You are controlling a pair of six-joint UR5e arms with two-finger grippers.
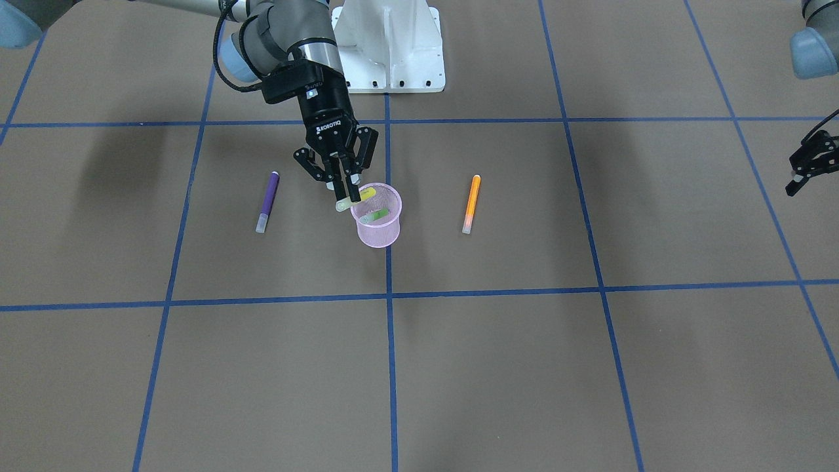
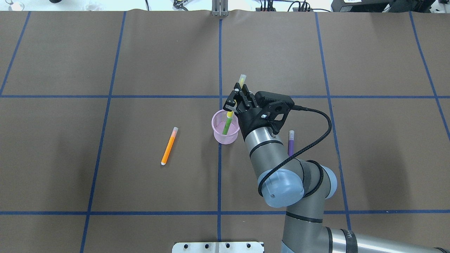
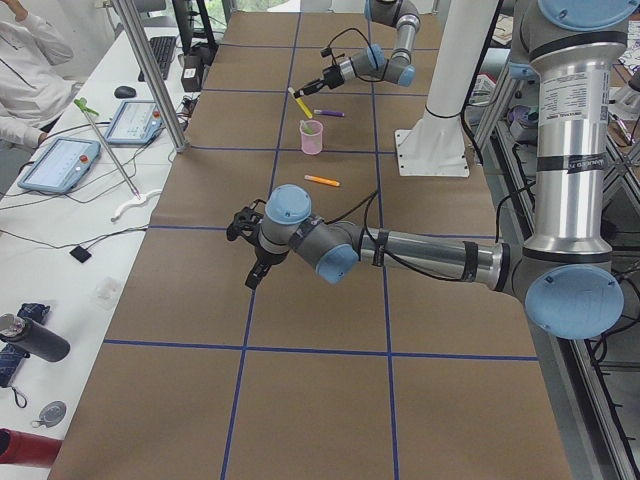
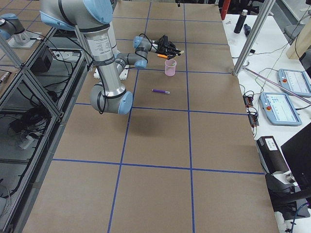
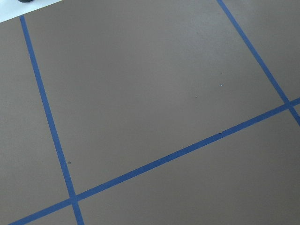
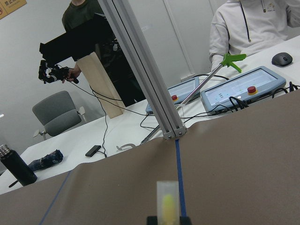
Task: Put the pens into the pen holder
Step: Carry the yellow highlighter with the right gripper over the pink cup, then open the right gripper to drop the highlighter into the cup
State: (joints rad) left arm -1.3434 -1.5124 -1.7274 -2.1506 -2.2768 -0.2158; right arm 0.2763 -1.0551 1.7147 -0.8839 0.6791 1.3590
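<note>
The pink mesh pen holder stands near the table's middle and also shows in the overhead view. A green pen leans inside it. My right gripper is shut on a yellowish pen, held tilted just above the holder's rim; its capped end points away from the robot. The pen also shows in the right wrist view. An orange pen and a purple pen lie flat on either side of the holder. My left gripper is open and empty, far off.
The table is brown paper with blue tape lines. The white robot base stands behind the holder. The purple pen lies close beside my right arm's wrist. Operators and control tablets are beyond the table's far edge.
</note>
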